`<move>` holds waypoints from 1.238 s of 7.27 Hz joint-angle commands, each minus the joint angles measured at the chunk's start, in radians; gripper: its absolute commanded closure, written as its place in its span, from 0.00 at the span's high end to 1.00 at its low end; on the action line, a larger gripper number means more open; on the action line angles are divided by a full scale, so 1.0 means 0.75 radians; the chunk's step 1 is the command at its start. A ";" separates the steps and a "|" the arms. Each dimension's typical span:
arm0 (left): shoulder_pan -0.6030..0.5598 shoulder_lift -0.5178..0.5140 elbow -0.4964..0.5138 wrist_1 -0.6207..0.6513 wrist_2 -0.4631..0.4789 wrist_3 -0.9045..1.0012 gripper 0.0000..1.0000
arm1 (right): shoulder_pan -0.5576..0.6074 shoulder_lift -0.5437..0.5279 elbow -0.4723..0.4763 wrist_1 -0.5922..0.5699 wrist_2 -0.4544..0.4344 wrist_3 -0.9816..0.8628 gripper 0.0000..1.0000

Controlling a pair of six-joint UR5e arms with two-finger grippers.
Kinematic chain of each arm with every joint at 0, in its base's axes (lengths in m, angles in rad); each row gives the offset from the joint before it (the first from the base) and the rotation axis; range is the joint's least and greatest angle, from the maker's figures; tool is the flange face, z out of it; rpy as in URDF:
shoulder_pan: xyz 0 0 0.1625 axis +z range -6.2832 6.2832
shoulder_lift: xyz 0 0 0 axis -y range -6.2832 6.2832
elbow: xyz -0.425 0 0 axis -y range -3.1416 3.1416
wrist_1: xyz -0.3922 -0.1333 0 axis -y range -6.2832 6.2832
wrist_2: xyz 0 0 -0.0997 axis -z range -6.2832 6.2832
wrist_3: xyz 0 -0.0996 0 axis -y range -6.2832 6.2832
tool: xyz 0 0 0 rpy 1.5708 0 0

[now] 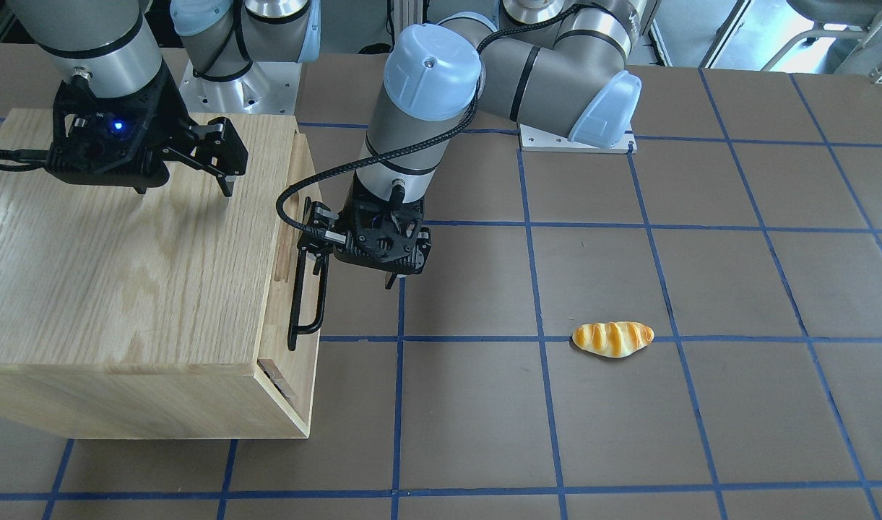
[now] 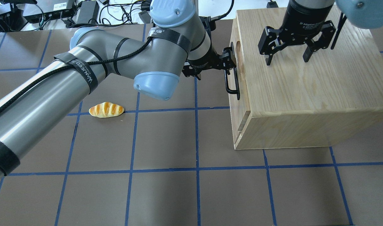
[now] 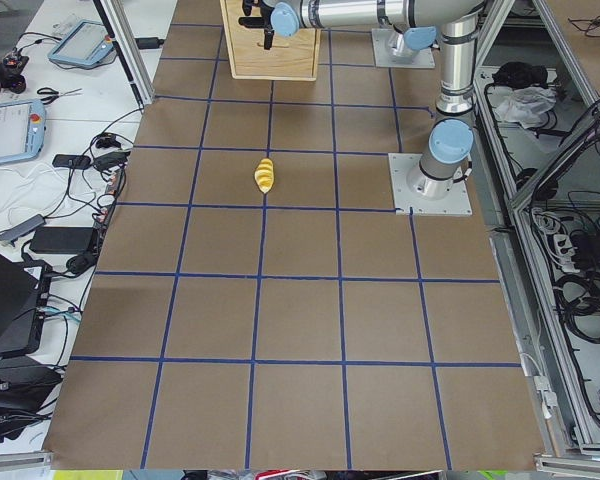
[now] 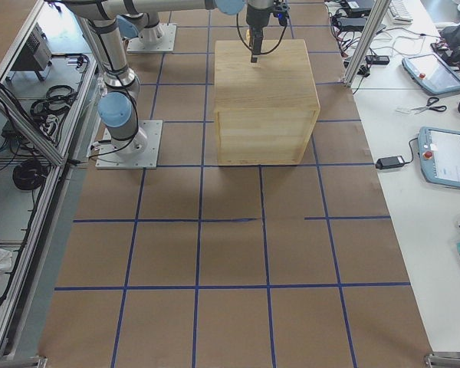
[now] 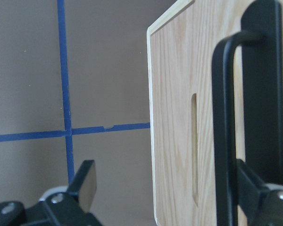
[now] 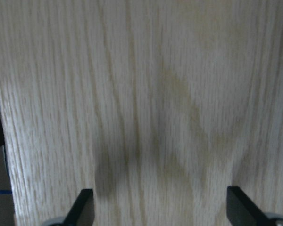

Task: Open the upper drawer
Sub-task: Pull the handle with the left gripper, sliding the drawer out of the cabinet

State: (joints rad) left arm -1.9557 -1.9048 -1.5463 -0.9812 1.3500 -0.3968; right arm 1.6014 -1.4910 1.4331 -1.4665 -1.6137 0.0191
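Observation:
The upper drawer's pale front panel (image 5: 179,117) faces the left arm, and its black bar handle (image 5: 224,141) runs along it; the handle also shows in the front-facing view (image 1: 307,303) and the overhead view (image 2: 232,83). My left gripper (image 2: 228,59) is open at one end of the handle, and the bar lies between its fingers, close to one fingertip (image 5: 254,188). The drawer front (image 1: 305,170) sits about flush, perhaps slightly proud of the oak cabinet (image 2: 304,88). My right gripper (image 2: 285,58) is open and empty, hovering over the cabinet top (image 6: 160,94).
A toy bread roll (image 1: 612,339) lies on the brown mat with blue grid lines, well away from the cabinet; it also shows in the overhead view (image 2: 106,110). The cabinet (image 4: 264,92) stands on the robot's right half of the table.

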 commanded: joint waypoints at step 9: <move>0.206 0.106 -0.110 -0.052 -0.031 0.185 1.00 | 0.000 0.000 0.000 0.000 0.000 0.001 1.00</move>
State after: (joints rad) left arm -1.8201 -1.8336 -1.6140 -1.0168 1.3307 -0.2880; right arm 1.6015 -1.4910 1.4328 -1.4665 -1.6137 0.0191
